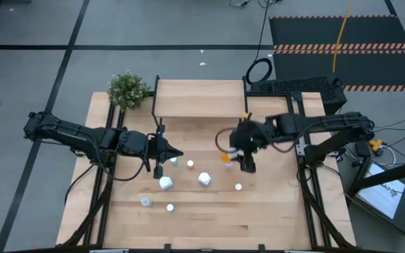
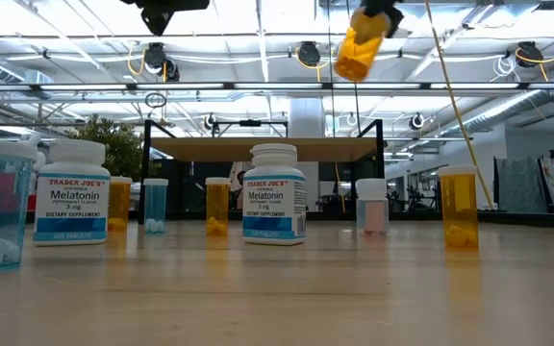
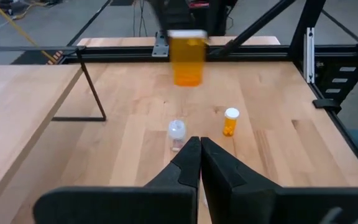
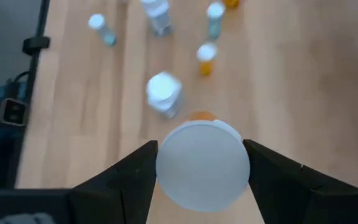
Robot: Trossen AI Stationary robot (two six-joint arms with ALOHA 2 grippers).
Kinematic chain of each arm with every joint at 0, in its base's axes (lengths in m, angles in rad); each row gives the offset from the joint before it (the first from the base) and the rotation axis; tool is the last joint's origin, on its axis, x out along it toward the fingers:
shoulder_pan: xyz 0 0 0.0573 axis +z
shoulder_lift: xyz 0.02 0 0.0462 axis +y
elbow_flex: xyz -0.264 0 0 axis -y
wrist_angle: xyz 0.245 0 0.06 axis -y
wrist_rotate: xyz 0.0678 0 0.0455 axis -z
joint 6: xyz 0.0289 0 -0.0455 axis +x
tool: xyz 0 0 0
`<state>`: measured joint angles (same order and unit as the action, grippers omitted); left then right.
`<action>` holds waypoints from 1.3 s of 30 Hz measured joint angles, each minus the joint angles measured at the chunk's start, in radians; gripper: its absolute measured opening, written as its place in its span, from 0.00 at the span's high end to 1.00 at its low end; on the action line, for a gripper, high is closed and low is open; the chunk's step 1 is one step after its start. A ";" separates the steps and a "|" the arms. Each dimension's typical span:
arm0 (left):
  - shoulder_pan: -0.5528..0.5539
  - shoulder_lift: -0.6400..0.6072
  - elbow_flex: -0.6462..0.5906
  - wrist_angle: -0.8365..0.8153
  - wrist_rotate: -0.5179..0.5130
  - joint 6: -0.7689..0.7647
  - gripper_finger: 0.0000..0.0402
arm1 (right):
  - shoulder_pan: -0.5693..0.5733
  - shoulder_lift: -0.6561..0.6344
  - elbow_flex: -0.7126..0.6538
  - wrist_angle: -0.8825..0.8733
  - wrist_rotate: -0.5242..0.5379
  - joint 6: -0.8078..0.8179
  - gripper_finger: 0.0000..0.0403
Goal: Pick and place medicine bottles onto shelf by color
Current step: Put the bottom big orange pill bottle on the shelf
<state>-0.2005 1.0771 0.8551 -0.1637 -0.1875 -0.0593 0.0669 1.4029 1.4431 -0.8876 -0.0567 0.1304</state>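
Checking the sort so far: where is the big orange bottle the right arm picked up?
The orange bottle hangs in the air, held at its white cap by the right end effector, above the table's right-centre in front of the shelf.

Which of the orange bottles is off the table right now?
The orange bottle clamped in the right hand, white cap between its fingers, hanging above the table. The other orange bottles stand on the wood.

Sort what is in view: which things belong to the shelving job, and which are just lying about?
Job: orange bottle held aloft in the right tool; Melatonin bottles, orange and blue bottles standing on the table; shelf; left tool, shut and empty.
Lying about: potted plant; keyboard.
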 joint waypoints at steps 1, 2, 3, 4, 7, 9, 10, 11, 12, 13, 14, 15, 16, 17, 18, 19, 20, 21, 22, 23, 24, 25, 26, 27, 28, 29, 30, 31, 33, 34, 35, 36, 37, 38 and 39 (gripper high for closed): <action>0.000 0.000 0.000 0.002 0.000 0.011 0.96 | -0.018 0.000 0.016 -0.007 0.000 -0.032 0.44; 0.003 0.000 0.000 0.003 0.000 0.024 0.96 | -0.036 0.000 0.030 -0.010 0.000 -0.061 0.44; 0.007 0.000 0.000 0.003 0.000 0.035 0.96 | -0.055 0.000 0.044 -0.009 0.000 -0.087 0.44; 0.012 0.000 0.000 0.003 0.000 0.043 0.96 | -0.073 0.000 0.056 -0.008 0.000 -0.109 0.44; 0.038 0.000 0.000 0.006 0.000 0.055 0.96 | -0.124 0.000 0.080 -0.008 0.002 -0.162 0.44; 0.062 0.000 0.000 0.012 0.000 0.056 0.96 | -0.154 0.000 0.088 -0.009 0.003 -0.190 0.44; 0.074 0.000 0.000 0.012 0.000 0.056 0.96 | -0.167 0.000 0.089 -0.009 0.003 -0.203 0.44; 0.087 0.000 0.000 0.012 0.000 0.057 0.96 | -0.180 0.000 0.089 -0.009 0.003 -0.218 0.44; 0.100 0.000 0.000 0.012 0.000 0.057 0.96 | -0.191 0.000 0.089 -0.009 0.003 -0.231 0.44; 0.113 0.000 0.000 0.012 0.000 0.057 0.96 | -0.202 -0.001 0.089 -0.010 0.003 -0.249 0.44; 0.124 0.000 0.000 0.012 0.000 0.057 0.96 | -0.213 -0.001 0.089 -0.010 0.003 -0.268 0.44; 0.135 0.000 0.000 0.012 0.000 0.057 0.96 | -0.223 -0.002 0.089 -0.010 0.004 -0.288 0.44; 0.146 0.000 0.000 0.012 0.000 0.057 0.96 | -0.232 -0.003 0.089 -0.009 0.007 -0.307 0.44; 0.155 0.000 0.000 0.012 0.000 0.057 0.96 | -0.242 -0.003 0.090 -0.009 0.014 -0.329 0.44; 0.163 0.000 0.000 0.012 0.000 0.057 0.96 | -0.249 -0.003 0.090 -0.009 0.031 -0.350 0.44; 0.170 0.000 0.000 0.012 0.001 0.057 0.96 | -0.257 -0.003 0.089 -0.009 0.055 -0.372 0.44; 0.177 0.000 0.000 0.012 0.003 0.056 0.96 | -0.263 -0.002 0.089 -0.009 0.081 -0.394 0.44; 0.183 0.000 0.000 0.012 0.003 0.056 0.96 | -0.270 -0.002 0.090 -0.008 0.112 -0.418 0.44; 0.188 0.000 0.000 0.012 0.003 0.056 0.96 | -0.274 -0.003 0.090 -0.007 0.147 -0.442 0.44; 0.193 0.000 0.000 0.012 0.004 0.056 0.96 | -0.279 -0.005 0.089 -0.005 0.192 -0.468 0.44; 0.199 0.000 0.000 0.012 0.005 0.056 0.96 | -0.283 -0.007 0.090 -0.001 0.230 -0.489 0.44; 0.204 0.000 0.000 0.012 0.006 0.056 0.96 | -0.286 -0.008 0.090 0.009 0.269 -0.508 0.44; 0.209 0.000 0.000 0.012 0.006 0.056 0.96 | -0.289 -0.009 0.090 0.020 0.303 -0.525 0.44; 0.214 0.000 0.000 0.012 0.006 0.056 0.96 | -0.291 -0.010 0.091 0.027 0.325 -0.534 0.44; 0.218 0.000 0.000 0.012 0.006 0.056 0.96 | -0.292 -0.015 0.091 0.030 0.340 -0.538 0.44; 0.223 0.000 0.000 0.012 0.006 0.056 0.96 | -0.293 -0.018 0.091 0.030 0.346 -0.541 0.44; 0.226 0.000 0.000 0.012 0.006 0.056 0.96 | -0.293 -0.021 0.091 0.036 0.345 -0.544 0.44; 0.229 0.000 0.000 0.012 0.006 0.056 0.96 | -0.293 -0.023 0.091 0.047 0.345 -0.547 0.44; 0.235 0.000 0.000 0.011 0.006 0.056 0.96 | -0.293 -0.026 0.091 0.052 0.344 -0.547 0.44; 0.235 0.000 0.000 0.011 0.006 0.056 0.96 | -0.292 -0.027 0.091 0.051 0.344 -0.547 0.44; 0.235 0.000 0.000 0.011 0.006 0.056 0.96 | -0.290 -0.028 0.091 0.053 0.344 -0.547 0.44; 0.235 0.000 0.000 0.011 0.006 0.056 0.96 | -0.289 -0.029 0.091 0.053 0.344 -0.546 0.44; 0.235 0.000 0.000 0.011 0.006 0.056 0.96 | -0.288 -0.029 0.091 0.053 0.344 -0.544 0.44; 0.235 0.000 0.000 0.011 0.006 0.056 0.96 | -0.288 -0.029 0.091 0.053 0.344 -0.543 0.44; 0.235 0.000 0.000 0.011 0.006 0.056 0.96 | -0.288 -0.029 0.091 0.053 0.343 -0.543 0.44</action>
<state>0.0345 1.0767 0.8555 -0.1524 -0.1816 -0.0032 -0.2214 1.3735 1.5341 -0.8345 0.2864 -0.4129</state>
